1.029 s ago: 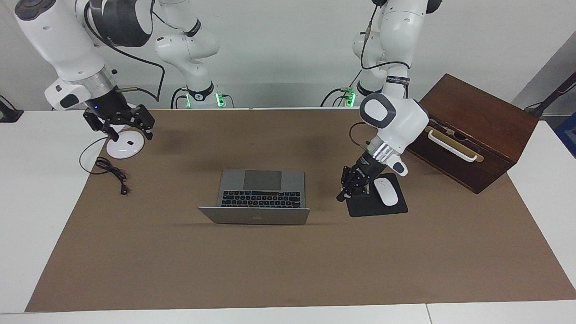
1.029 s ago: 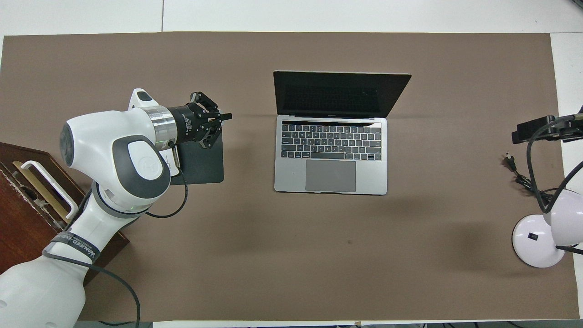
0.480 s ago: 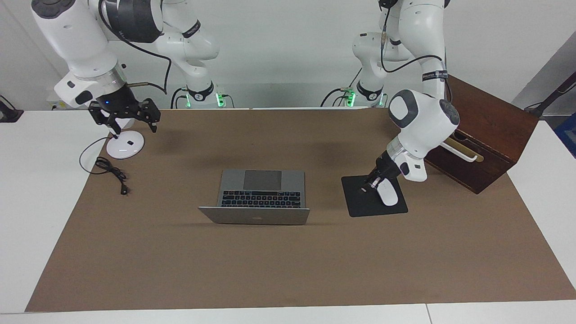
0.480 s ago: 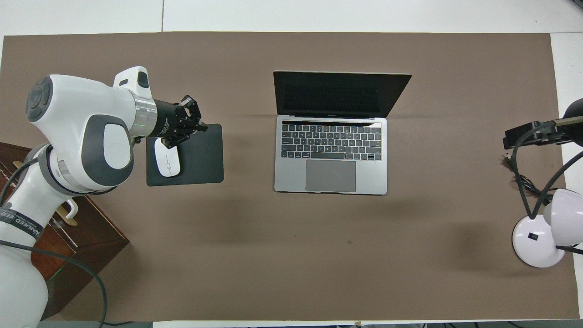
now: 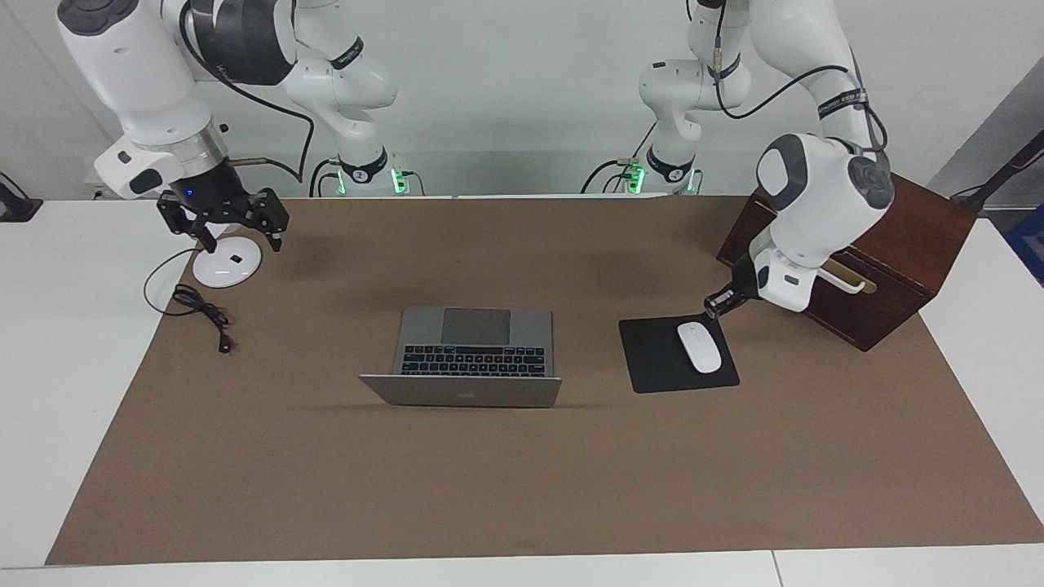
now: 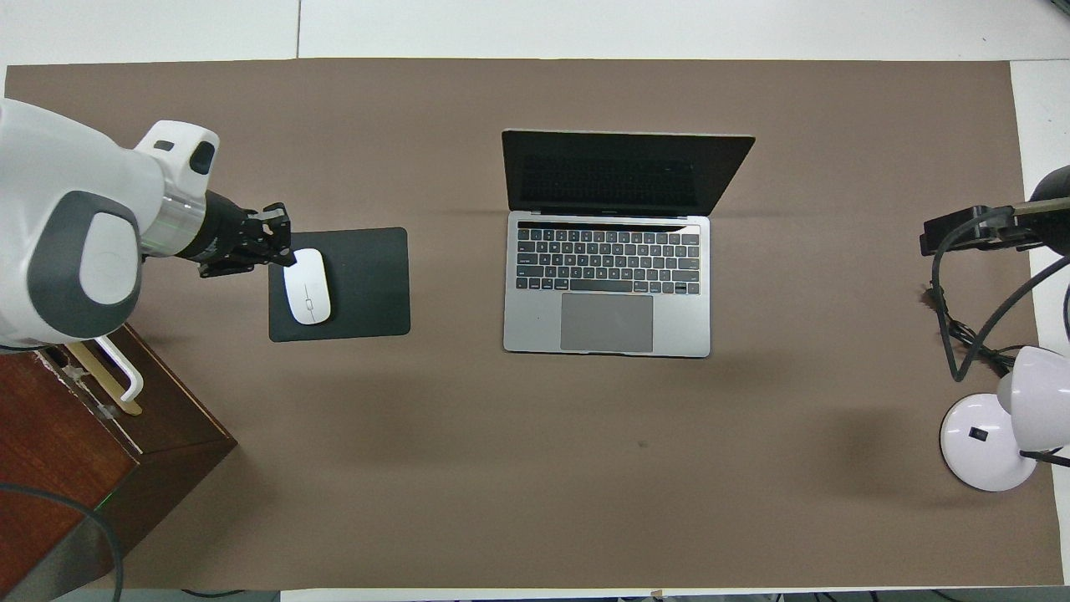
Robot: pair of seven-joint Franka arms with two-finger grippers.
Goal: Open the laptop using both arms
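The silver-grey laptop (image 5: 473,334) sits open in the middle of the brown mat. Its lid (image 5: 461,391) stands up on the edge farthest from the robots, and the dark screen, black keyboard and trackpad show in the overhead view (image 6: 606,284). My left gripper (image 5: 718,308) is raised over the edge of the black mouse pad (image 5: 661,359) nearest the wooden box, well apart from the laptop; it also shows in the overhead view (image 6: 280,245). My right gripper (image 5: 236,232) is open and empty, raised beyond the white lamp base (image 5: 224,265) at the right arm's end.
A white mouse (image 5: 700,346) lies on the mouse pad, below my left gripper. A dark wooden box (image 5: 873,236) with a pale handle stands at the left arm's end. A black cable (image 5: 200,310) lies by the lamp base.
My left arm has drawn back from beside the laptop, across the mouse pad, toward the wooden box. My right gripper has shifted a little. The laptop has not moved.
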